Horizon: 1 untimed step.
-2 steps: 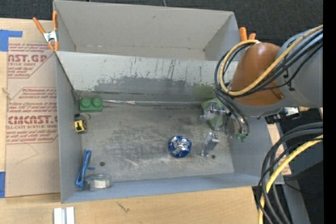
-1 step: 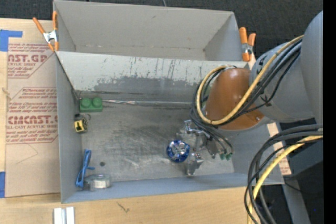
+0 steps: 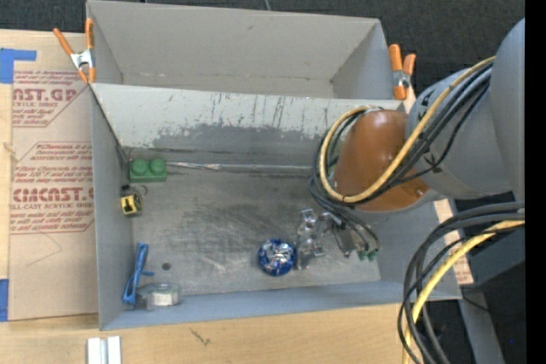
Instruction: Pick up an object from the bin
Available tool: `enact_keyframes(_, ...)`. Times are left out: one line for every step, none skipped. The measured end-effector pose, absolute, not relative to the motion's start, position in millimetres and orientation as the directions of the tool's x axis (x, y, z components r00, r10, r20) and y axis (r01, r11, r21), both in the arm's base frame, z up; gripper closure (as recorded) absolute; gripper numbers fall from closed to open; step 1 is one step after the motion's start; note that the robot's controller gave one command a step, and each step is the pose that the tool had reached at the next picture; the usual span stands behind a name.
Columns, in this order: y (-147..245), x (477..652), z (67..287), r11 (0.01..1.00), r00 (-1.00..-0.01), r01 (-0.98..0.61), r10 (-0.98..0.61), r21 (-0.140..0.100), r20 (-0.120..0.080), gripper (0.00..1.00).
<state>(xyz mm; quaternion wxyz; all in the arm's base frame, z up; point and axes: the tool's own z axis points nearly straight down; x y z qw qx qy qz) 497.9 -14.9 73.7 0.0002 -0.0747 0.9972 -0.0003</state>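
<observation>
Camera view: the grey metal bin (image 3: 213, 205) holds few things, well spread. The arm enters from the right of the frame. Its orange cover (image 3: 375, 162) and looped cables (image 3: 328, 175) hang over the bin's right part, with the gripper (image 3: 310, 243) low over the floor at lower centre-right. Whether the gripper stands apart or together cannot be told; nothing is seen clamped in it. The nearest thing is a blue-and-white round object (image 3: 276, 257), resting on the floor at lower centre, just beside the gripper on its left and slightly lower in the frame. Whether the two touch cannot be told. The object appears round, with no marked long axis, so approach angle is judged of small account. The relation that matters is the sideways offset: the gripper is beside the object, not over it. It would need to shift toward the left of the frame before any closing move could take the object. The remaining items lie well apart at the left of the bin. These are a green block (image 3: 148, 170) against the back wall, a small yellow-and-black piece (image 3: 130, 203) below it, and at lower left a blue strip (image 3: 136, 272) with a clear round piece (image 3: 160, 296) beside it. The pick is judged not yet made.
</observation>
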Motion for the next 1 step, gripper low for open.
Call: enact_keyframes(-14.5,497.2,71.6,0.989,-0.989,-0.149,-0.149,-0.001,-0.003,0.0)
